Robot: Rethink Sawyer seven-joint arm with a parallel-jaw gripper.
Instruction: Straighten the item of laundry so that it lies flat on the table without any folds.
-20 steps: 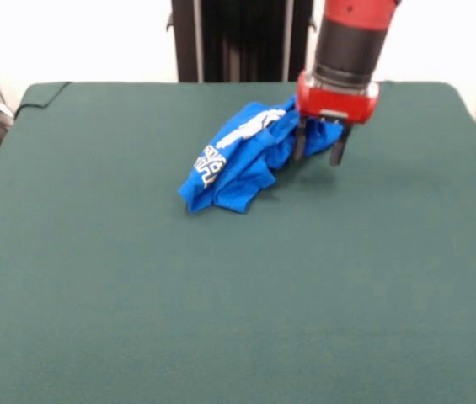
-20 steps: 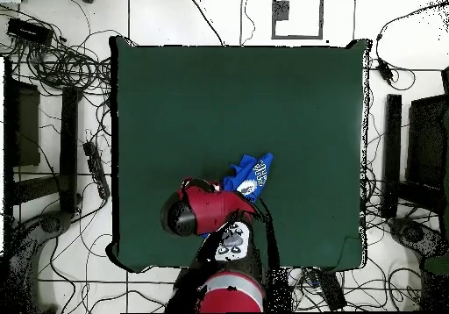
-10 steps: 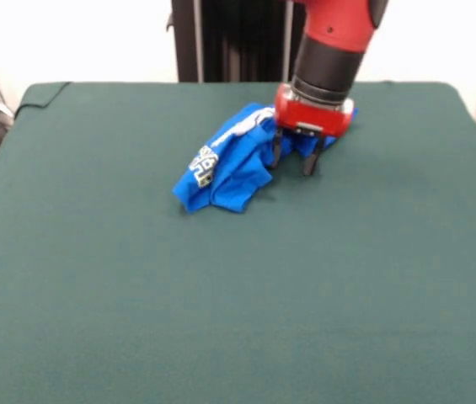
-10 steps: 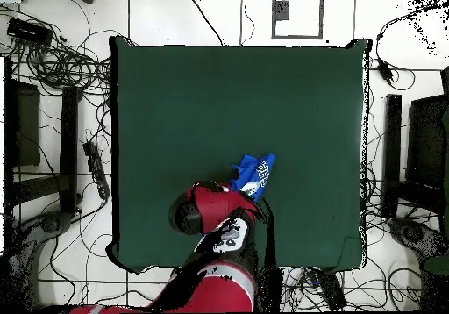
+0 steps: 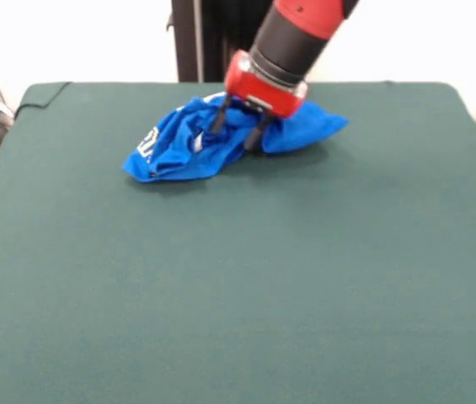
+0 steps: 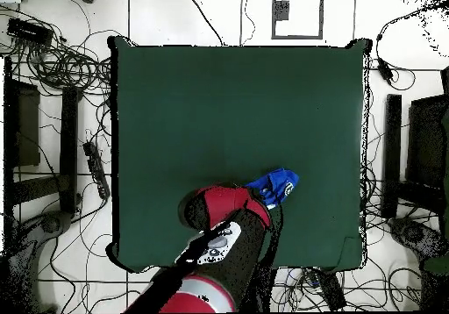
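The item of laundry, a bright blue T-shirt (image 5: 179, 147), lies crumpled at the far middle of the green table (image 5: 238, 295). White print shows at its left end, and a lobe of it stretches out to the right. My gripper (image 5: 234, 139) comes down tilted onto the middle of the shirt. Its two dark fingers (image 5: 218, 123) stand apart, with the tips sunk in the cloth. In the overhead view the shirt (image 6: 277, 186) pokes out beside my red wrist (image 6: 230, 207), which hides the gripper. There the shirt is just below and right of the table's (image 6: 219, 109) middle.
The black pedestal (image 5: 238, 38) stands behind the table's far edge. Tangled cables (image 6: 53, 56) and dark equipment racks (image 6: 393, 153) surround the table on the floor.
In the front view my gripper has swept left and a little farther back, dragging the shirt with it. The shirt now spreads wider, with one part trailing to the right.
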